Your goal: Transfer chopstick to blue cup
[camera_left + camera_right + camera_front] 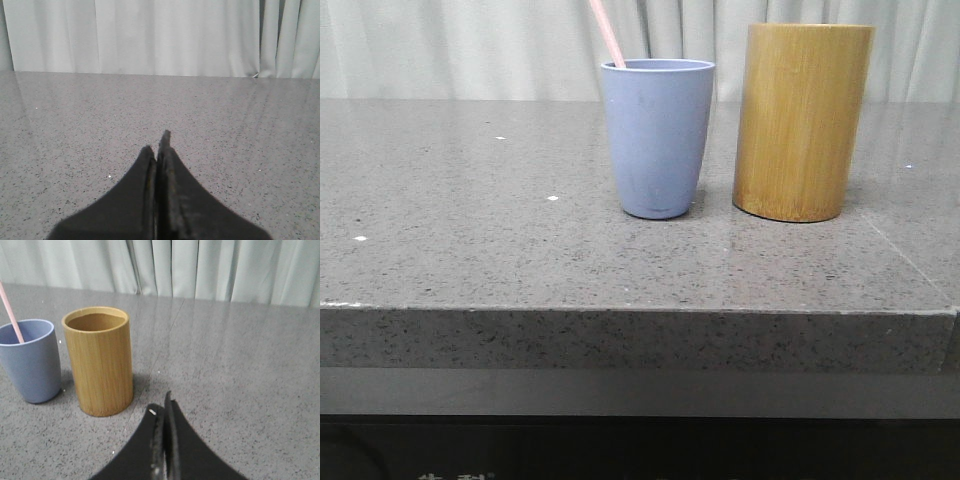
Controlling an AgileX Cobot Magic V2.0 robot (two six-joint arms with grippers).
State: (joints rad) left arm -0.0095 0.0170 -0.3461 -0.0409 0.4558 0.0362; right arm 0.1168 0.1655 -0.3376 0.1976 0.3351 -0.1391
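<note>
Already chopstick (607, 33) stands in blue cup (658, 135), leaning left, bamboo holder (802, 120) just right | likely light, stiff, slick; grip its upper shaft | left gripper (158, 145) and right gripper (163, 405) both clenched, empty.

Blue cup (658, 140): upright on the grey speckled surface (470, 240), near the middle. Chopstick (607, 32): pale pink, standing in the blue cup, leaning left against the rim (upper end cut off by the frame). Bamboo cylinder (800, 122): upright, just beside the cup on its right, not touching. Backdrop: pale pleated curtain (450, 45).
</note>
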